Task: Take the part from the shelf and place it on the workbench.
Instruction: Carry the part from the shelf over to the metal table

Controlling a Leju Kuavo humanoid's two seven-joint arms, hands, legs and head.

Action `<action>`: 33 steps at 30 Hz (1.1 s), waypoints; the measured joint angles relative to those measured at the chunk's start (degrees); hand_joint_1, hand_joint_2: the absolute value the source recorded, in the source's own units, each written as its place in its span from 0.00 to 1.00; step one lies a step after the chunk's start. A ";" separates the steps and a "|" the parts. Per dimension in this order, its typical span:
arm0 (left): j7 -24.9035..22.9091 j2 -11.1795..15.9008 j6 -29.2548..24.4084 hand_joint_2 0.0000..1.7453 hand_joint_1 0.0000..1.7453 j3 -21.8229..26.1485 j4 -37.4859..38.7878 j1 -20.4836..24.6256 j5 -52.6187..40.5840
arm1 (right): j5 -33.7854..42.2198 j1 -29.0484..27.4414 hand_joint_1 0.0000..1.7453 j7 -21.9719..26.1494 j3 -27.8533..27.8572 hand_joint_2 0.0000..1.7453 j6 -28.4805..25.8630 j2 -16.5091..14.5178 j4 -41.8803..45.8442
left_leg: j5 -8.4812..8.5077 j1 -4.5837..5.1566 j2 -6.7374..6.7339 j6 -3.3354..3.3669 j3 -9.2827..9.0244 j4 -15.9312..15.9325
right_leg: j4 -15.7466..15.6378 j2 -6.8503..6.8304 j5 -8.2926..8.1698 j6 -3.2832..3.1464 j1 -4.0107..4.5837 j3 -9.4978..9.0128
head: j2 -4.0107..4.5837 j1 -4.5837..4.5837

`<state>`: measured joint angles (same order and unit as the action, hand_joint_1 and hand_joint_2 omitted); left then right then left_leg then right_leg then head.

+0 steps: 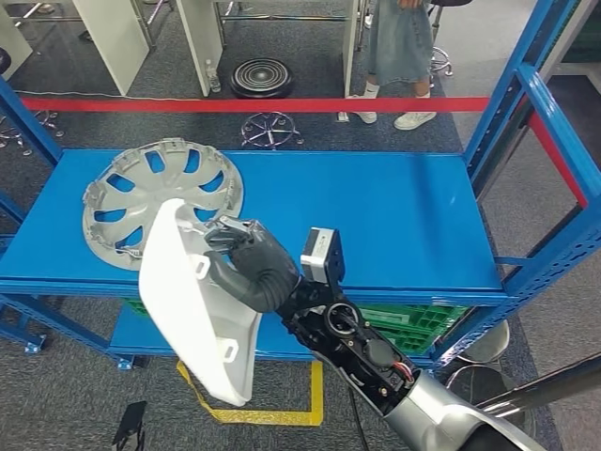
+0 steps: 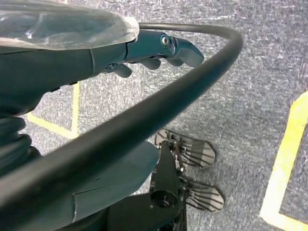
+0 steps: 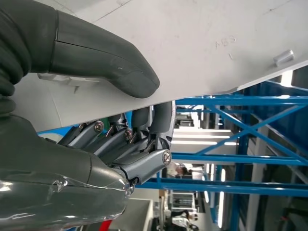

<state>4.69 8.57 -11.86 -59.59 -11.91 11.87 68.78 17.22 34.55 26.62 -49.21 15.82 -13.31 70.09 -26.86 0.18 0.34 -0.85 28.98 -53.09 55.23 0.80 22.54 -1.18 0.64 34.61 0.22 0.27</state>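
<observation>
right hand: grips the white plastic part, thumb on one face, fingers under its edge
part: held off the blue shelf, past its front edge
left hand: hangs over grey floor, fingers loosely extended, holding nothing
hubcap: silver, flat at the shelf's left end

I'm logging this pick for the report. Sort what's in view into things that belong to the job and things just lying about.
Belongs to the job:
- curved white plastic part, gripped by the right hand
- blue metal shelf

Just lying about:
- silver plastic wheel cover on the shelf
- green plastic crate on the lower level
- person behind the red tape line
- left hand, hanging over the floor
</observation>
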 joint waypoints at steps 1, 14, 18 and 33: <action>-0.01 0.00 -0.02 1.00 0.00 -0.10 0.00 0.01 0.00 | -0.02 -0.13 1.00 0.00 0.21 1.00 -0.03 0.22 0.53 | 0.00 0.00 0.00 0.00 0.00 0.00 | 0.00 0.00 0.00 0.00 0.00 0.00 | 0.00 -0.01; 0.19 0.25 0.89 1.00 0.00 -0.43 0.00 -0.05 0.10 | 0.04 -1.97 1.00 0.22 2.03 1.00 -1.81 1.75 4.27 | 0.00 0.00 0.00 0.00 0.00 0.00 | 0.00 0.00 0.00 0.00 0.02 0.00 | 0.00 0.01; 0.19 0.35 1.22 1.00 0.00 -0.43 0.00 -0.09 0.33 | 0.32 -2.40 1.00 0.52 2.26 1.00 -1.10 1.89 4.55 | 0.00 0.00 0.00 0.00 0.00 0.00 | 0.00 0.00 0.00 0.00 0.02 -0.01 | 0.00 0.02; -0.55 1.88 3.56 1.00 0.00 -0.43 0.05 -0.85 0.26 | 1.77 -2.55 1.00 0.78 2.50 1.00 2.03 1.90 4.55 | 0.43 -0.11 -0.07 1.01 -0.56 0.77 | 1.18 -0.14 0.92 0.94 -0.22 0.63 | 0.00 0.17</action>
<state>4.14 10.46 -8.29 -60.02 -11.86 11.02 69.05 18.99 32.00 27.40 -46.71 17.85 -11.41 74.64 -26.43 0.08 0.27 0.16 28.42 -52.31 56.41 0.66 23.46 -0.24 0.42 35.24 0.22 0.45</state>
